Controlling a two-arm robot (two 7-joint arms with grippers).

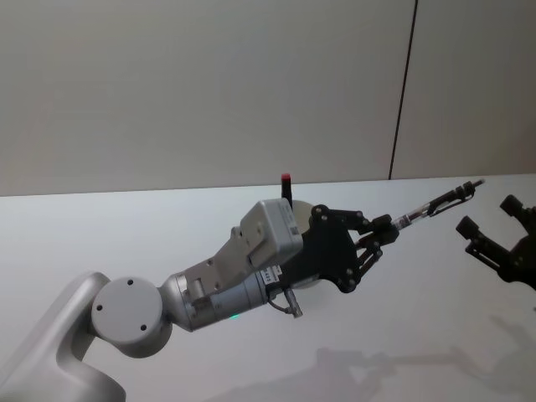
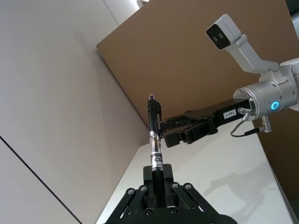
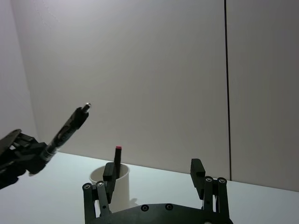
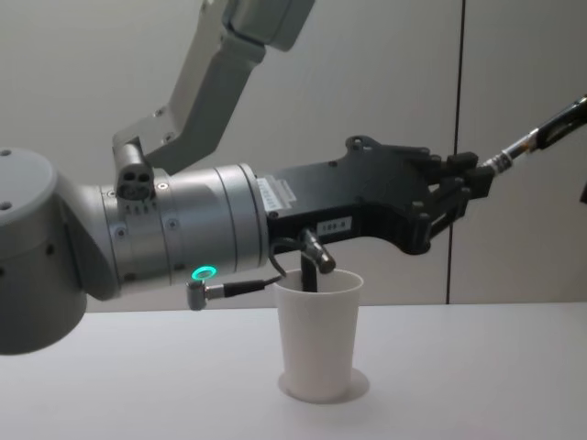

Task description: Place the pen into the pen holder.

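My left gripper [image 1: 392, 224] is shut on the pen [image 1: 440, 203], a black and clear pen held by its lower end. The pen slants up and toward the right, well above the table. The left wrist view looks along the pen [image 2: 154, 135] as it rises from between the left gripper's [image 2: 157, 175] fingers. The pen holder [image 4: 318, 344], a white paper cup, stands on the table under the left forearm. A red-tipped pen [image 1: 286, 186] stands inside it. My right gripper [image 1: 488, 215] hovers open at the right, just beyond the held pen's tip, and faces the cup [image 3: 122, 186].
The white table [image 1: 167, 234] runs back to a pale wall with a dark vertical seam [image 1: 404, 92]. A brown board [image 2: 196, 60] stands behind the right arm in the left wrist view.
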